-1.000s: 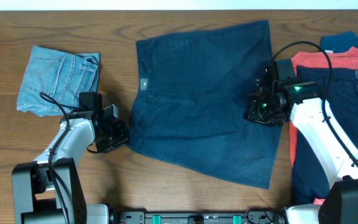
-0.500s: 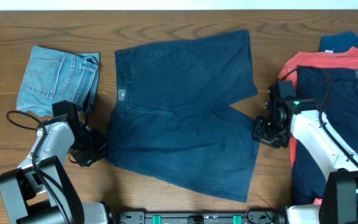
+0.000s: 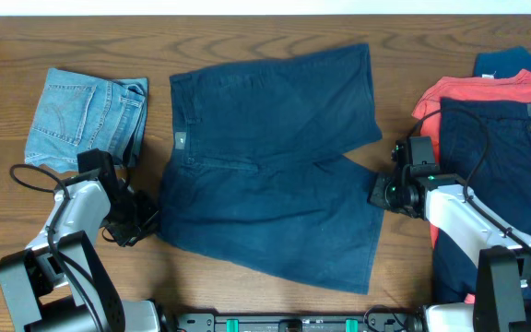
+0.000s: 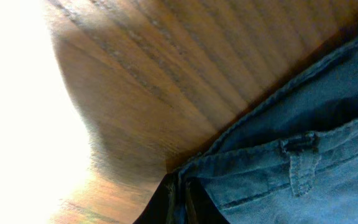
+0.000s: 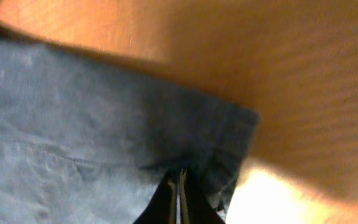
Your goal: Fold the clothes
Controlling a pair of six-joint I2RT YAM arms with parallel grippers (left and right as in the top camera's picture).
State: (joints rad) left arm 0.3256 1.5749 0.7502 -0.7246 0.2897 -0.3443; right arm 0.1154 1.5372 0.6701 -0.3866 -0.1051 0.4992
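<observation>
Nearest on the left, the left gripper (image 3: pixel 146 219) is pinched closed on the waistband corner of the navy shorts (image 3: pixel 270 157). Opposite on the right, the right gripper (image 3: pixel 381 192) is clamped closed on a leg hem. The shorts lie spread flat in the middle of the wooden table (image 3: pixel 81 37), with the waistband to the left. Farther left sits the folded denim (image 3: pixel 86 118). At the right edge is a coral-and-navy pile (image 3: pixel 501 129).

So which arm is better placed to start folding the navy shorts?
Probably right: the right gripper pinches the navy shorts at a leg hem, free to sweep left; the left gripper anchors the waistband corner.
</observation>
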